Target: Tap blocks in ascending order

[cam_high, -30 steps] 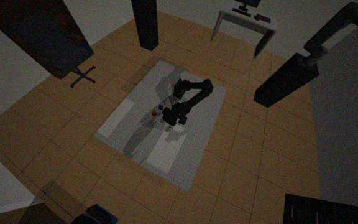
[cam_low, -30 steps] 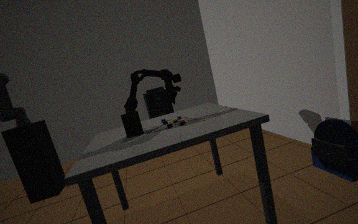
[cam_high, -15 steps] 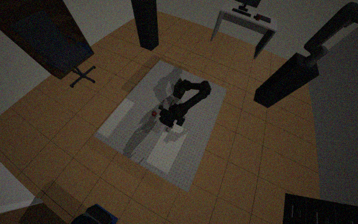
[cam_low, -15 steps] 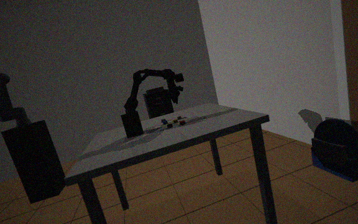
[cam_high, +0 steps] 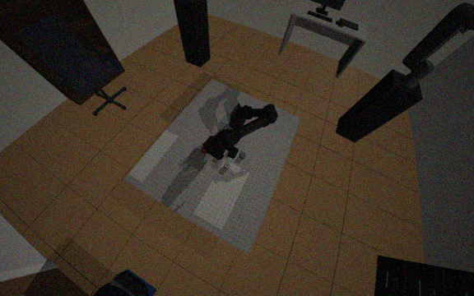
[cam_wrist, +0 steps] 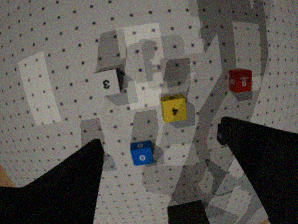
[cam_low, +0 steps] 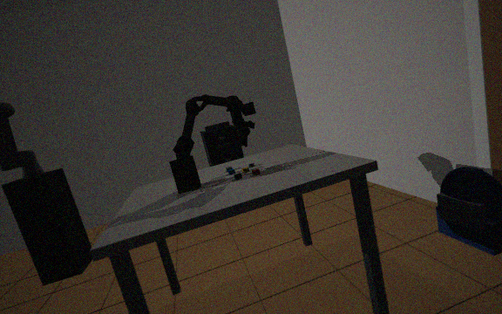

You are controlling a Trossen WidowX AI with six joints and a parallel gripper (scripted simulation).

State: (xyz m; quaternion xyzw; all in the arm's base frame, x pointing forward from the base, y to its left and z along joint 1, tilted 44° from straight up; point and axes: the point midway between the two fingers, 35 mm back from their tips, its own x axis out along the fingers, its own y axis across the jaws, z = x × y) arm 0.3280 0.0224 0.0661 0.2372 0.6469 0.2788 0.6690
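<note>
My gripper (cam_wrist: 162,135) (cam_low: 245,143) is open and empty, pointing down above the blocks. In the wrist view, a blue block (cam_wrist: 142,153) (cam_low: 230,170) that reads 0 lies low between the fingers. A yellow block (cam_wrist: 174,109) (cam_low: 246,170) with 4 lies above and right of it. A white block (cam_wrist: 107,82) (cam_high: 225,167) with 3 is at upper left. A red block (cam_wrist: 240,81) (cam_high: 204,150) (cam_low: 256,172) is at right, its digit unclear. A grey block (cam_high: 242,155) and a black block (cam_low: 238,176) are out of sight in the wrist view.
The blocks stand close together on the pale dotted table (cam_high: 262,181) (cam_low: 321,170), with strong shadows and bright patches across it. The arm's base (cam_low: 186,175) stands behind them. Other furniture, such as a desk (cam_high: 323,29), stands away from the table.
</note>
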